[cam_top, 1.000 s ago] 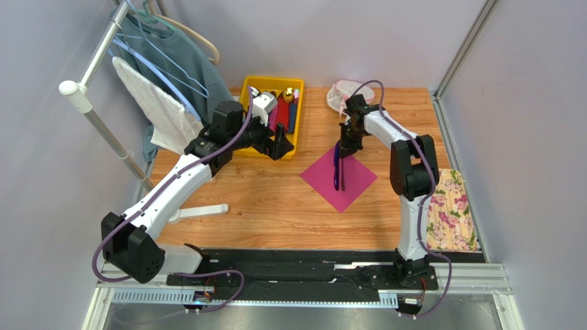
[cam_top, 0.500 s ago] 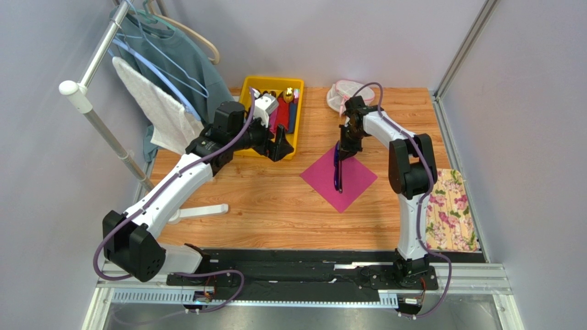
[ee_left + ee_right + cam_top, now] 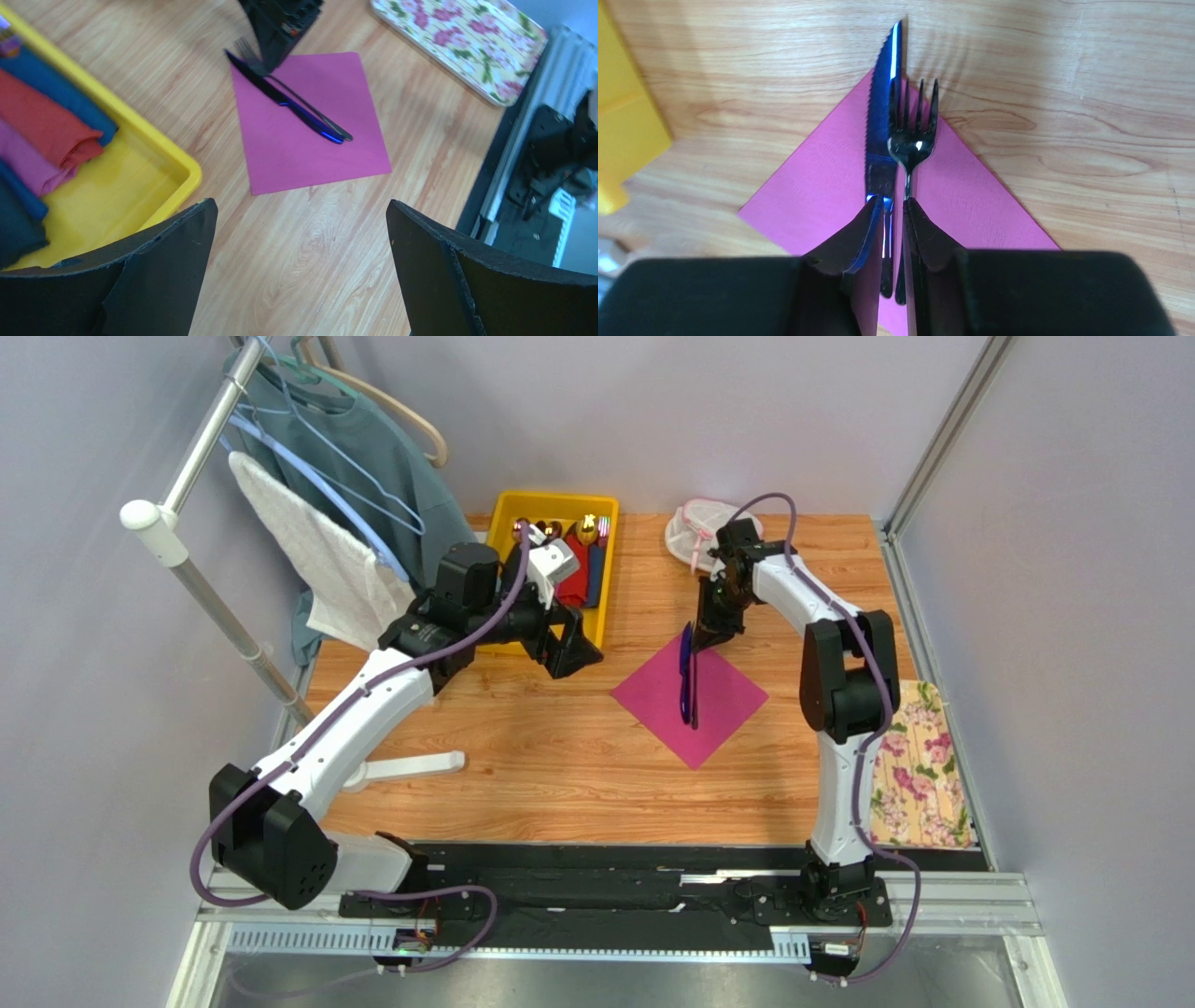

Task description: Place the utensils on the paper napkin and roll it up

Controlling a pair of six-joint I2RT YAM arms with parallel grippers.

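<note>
— Two utensils?
— Yes: knife (image 3: 881, 133) and fork (image 3: 912, 140) lie side by side on the napkin (image 3: 690, 697), mid-surface (image 3: 533, 756).
— End effectors?
— Left (image 3: 298, 273) spread wide, empty; right (image 3: 896, 231) nearly closed, grasping nothing, above their handles.

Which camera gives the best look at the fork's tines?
The right wrist view: the fork fills the centre, tines distinct, beside the knife. The left wrist view shows them small, partly hidden. The top view shows only a dark sliver.
</note>
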